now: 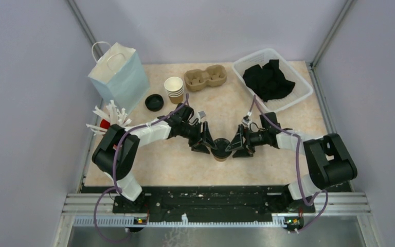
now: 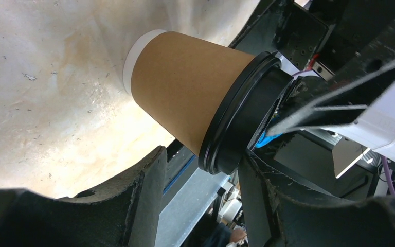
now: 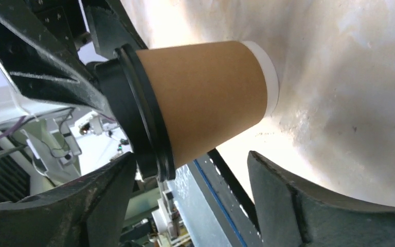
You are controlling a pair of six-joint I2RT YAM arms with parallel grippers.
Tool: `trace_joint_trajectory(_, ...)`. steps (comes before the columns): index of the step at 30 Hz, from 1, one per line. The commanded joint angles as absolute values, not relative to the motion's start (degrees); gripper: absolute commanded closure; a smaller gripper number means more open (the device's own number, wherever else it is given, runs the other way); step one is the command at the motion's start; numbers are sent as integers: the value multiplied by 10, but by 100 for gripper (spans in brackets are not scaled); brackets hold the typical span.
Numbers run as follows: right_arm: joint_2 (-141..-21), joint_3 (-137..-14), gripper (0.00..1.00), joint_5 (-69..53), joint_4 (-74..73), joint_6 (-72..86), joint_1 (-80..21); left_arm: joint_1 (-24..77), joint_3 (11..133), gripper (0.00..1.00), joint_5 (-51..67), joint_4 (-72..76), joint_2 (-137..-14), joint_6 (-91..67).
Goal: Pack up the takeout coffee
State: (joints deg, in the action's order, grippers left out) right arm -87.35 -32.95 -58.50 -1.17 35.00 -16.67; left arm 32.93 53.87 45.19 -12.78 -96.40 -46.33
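One kraft-brown paper cup [image 1: 220,154] with a black lid [image 1: 221,144] stands upright near the table's front middle. It fills the left wrist view [image 2: 185,98] and the right wrist view [image 3: 205,98]. My left gripper [image 1: 204,141] [image 2: 200,200] is open at the cup's left. My right gripper [image 1: 238,144] [image 3: 190,195] is open at its right. Both sets of jaws stand level with the lid [image 2: 236,118] [image 3: 139,118] and one finger of each is close to it; whether they touch I cannot tell. A short stack of open brown cups [image 1: 175,87], white inside, stands at the back, with a loose black lid [image 1: 155,102] beside it.
A brown two-hole cardboard carrier [image 1: 205,77] lies at the back middle. A pale blue paper bag [image 1: 119,77] stands at the back left. A red cup of white sticks [image 1: 106,119] is at the left edge. A white basket [image 1: 302,93] holding black cloth is at the back right.
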Motion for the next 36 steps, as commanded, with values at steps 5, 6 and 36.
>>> trace_joint_trajectory(5, -806, -373, 13, -559, -54, 345, -239, 329, 531, 42, 418, -134, -967, -449)
trace_joint_trajectory(6, -810, -364, 12, -552, -32, 357, -245, 329, 532, 42, 418, -135, -967, -448)
trace_joint_trajectory(36, -801, -374, 18, -514, -58, 357, -171, 324, 593, 13, 428, -185, -914, -416)
